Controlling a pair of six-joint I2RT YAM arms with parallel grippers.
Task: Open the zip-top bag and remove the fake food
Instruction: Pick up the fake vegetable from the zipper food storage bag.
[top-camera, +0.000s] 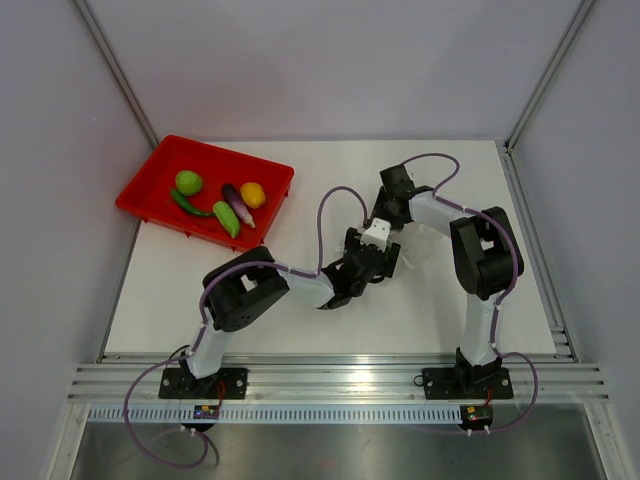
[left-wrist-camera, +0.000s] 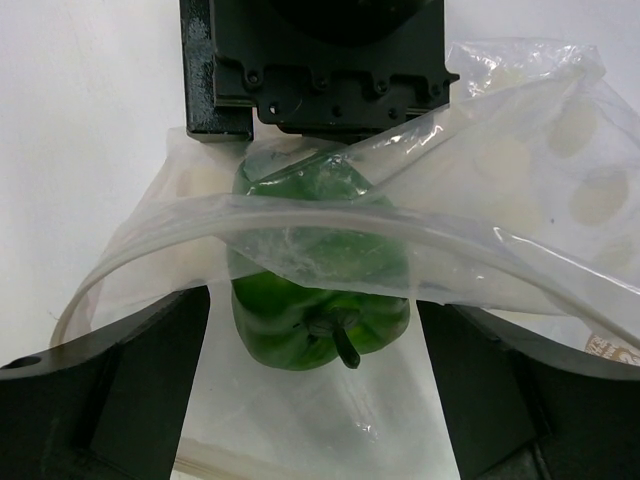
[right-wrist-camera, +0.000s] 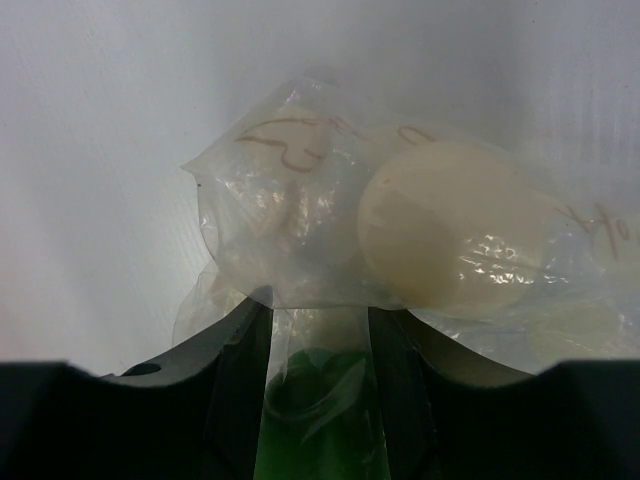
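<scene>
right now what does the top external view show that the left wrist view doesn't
Only the top external view shows the red tray holding five toy pieces, among them a yellow one and a purple one. Only the left wrist view shows a green pepper inside the zip-top bag, seen between the open left jaws. Both show the bag, though it is faint from above, and the white table.

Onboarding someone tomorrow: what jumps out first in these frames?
The green pepper inside the clear zip-top bag, sitting between the left gripper's open fingers at mid-table. Then the red tray at the table's far-left corner, holding green, purple and yellow toy food.
</scene>
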